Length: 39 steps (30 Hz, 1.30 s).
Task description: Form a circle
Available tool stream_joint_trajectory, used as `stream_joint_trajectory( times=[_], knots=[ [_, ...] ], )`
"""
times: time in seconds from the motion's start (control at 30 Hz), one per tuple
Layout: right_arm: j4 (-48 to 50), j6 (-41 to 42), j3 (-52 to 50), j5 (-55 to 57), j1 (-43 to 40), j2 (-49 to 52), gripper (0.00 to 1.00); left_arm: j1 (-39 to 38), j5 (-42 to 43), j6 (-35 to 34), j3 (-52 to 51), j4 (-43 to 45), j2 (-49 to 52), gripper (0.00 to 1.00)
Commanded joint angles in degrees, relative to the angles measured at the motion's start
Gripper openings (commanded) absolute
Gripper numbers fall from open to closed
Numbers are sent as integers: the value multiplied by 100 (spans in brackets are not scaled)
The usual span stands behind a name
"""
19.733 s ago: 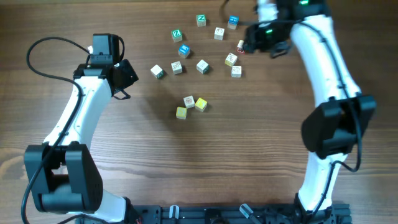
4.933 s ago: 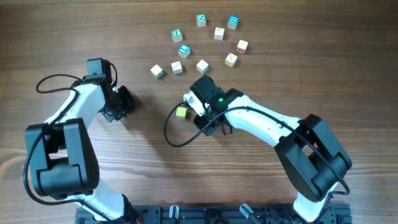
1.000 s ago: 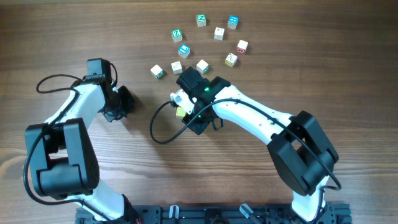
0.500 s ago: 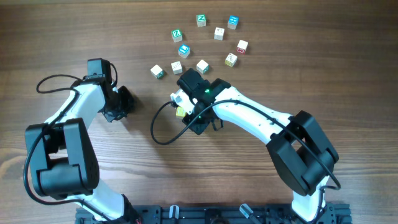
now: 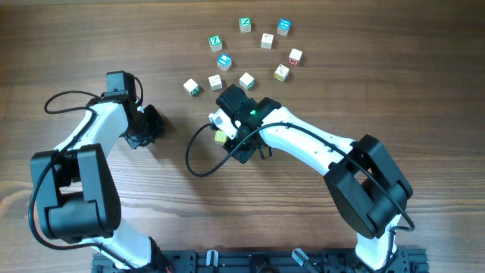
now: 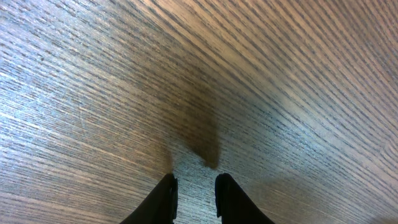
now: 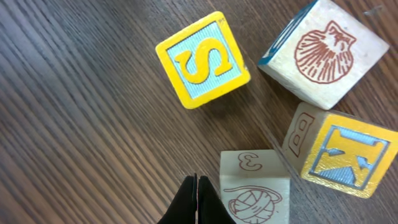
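Right gripper (image 7: 196, 198), jaws together, just beside 4 blocks of the circle (image 7: 255, 182); left gripper (image 6: 194, 198) slightly apart.

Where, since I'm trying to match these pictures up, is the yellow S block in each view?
Overhead: the yellow S block sits just left of centre, partly under the tip of the right arm.
Right wrist: the yellow S block is upper middle, ahead of the shut right gripper.
Left wrist: not in it.
Landmark: the white shell block beside it, in right wrist only.
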Motion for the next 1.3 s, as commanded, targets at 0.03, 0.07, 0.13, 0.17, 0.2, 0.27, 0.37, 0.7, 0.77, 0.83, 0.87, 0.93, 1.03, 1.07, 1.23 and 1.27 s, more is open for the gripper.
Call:
stream_joint_trajectory(
  times=[0.03,0.07,0.13,0.17,0.2,0.27,0.37,0.7,0.77,0.83,0.87,0.93,1.03,1.07,1.23,1.27],
  knots=[
    [44,61,-63,149,11,70,4,0,68,-15,-37,0,-20,23],
    [46,63,-63,151,11,70,4,0,68,-15,-37,0,-20,23],
    [48,59,-63,160,11,70,4,0,68,-15,-37,0,-20,24],
    [46,61,-63,175,11,70,4,0,68,-15,-37,0,-20,23],
    [50,66,-63,192,11,70,4,0,68,-15,-37,0,-20,24],
    [74,63,-63,195,11,70,4,0,68,-15,-37,0,-20,24],
    [92,63,-63,197,11,70,4,0,68,-15,-37,-2,-20,24],
    [109,136,-63,286,11,70,4,0,68,-15,-37,-4,-20,24],
    [68,170,-63,262,11,70,4,0,68,-15,-37,-4,-20,24],
    [-35,107,-63,103,13,70,4,0,68,-15,-37,-4,-20,24],
    [-52,111,-63,103,13,70,4,0,68,-15,-37,-4,-20,24],
    [-50,116,-63,160,11,70,4,0,68,-15,-37,-4,-20,24],
    [-28,155,-63,236,11,70,4,0,68,-15,-37,-4,-20,24],
    [-28,155,-63,234,11,70,4,0,68,-15,-37,-4,-20,24],
    [-22,155,-63,238,11,70,4,0,68,-15,-37,-4,-20,24],
    [-22,155,-63,240,11,70,4,0,68,-15,-37,-4,-20,24]
  ],
)
